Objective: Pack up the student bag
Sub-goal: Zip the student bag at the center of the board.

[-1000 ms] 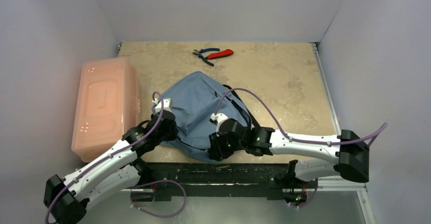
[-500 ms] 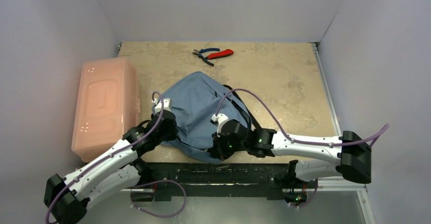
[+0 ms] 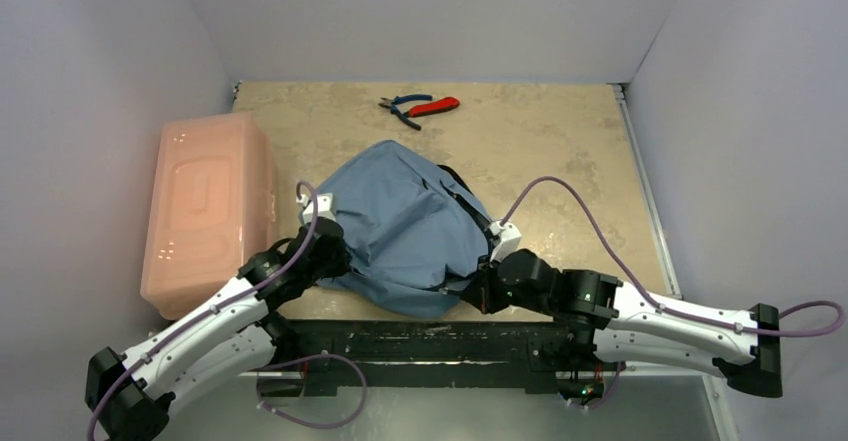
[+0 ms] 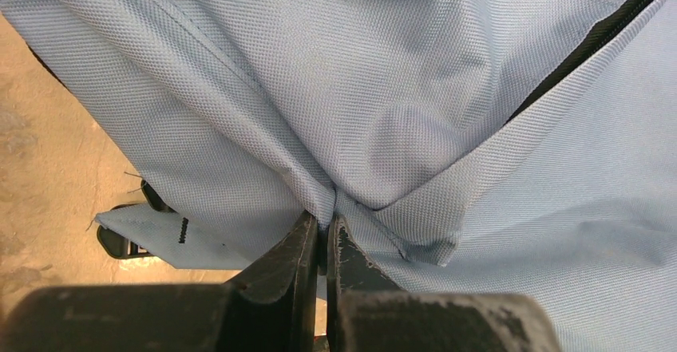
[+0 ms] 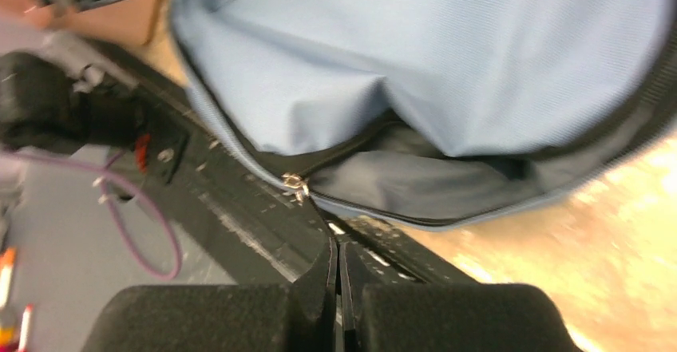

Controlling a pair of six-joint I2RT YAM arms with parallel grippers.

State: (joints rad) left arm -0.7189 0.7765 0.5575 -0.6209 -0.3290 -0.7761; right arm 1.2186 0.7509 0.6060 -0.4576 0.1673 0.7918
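The grey-blue student bag (image 3: 400, 221) lies mid-table, its zipped opening toward the arms. My left gripper (image 3: 338, 264) is at its near left corner; in the left wrist view this gripper (image 4: 323, 228) is shut on a pinched fold of the bag's fabric (image 4: 399, 88). My right gripper (image 3: 472, 291) is low at the bag's near right edge. The right wrist view shows this gripper (image 5: 337, 244) shut, with a thin dark pull running from the metal zip slider (image 5: 295, 183) into its tips. To the right of the slider the zip gapes and the dark lining (image 5: 415, 188) shows.
A translucent pink plastic box (image 3: 205, 211) stands against the left wall. Blue-handled pliers (image 3: 405, 107) and a red-handled tool (image 3: 436, 107) lie at the far edge. A black mounting rail (image 3: 430, 341) runs along the near edge under the bag's hem.
My right gripper closed and the arm swung right along the bag's near edge, drawing the zip with it; the bag spread wider to the right. The left arm held still.
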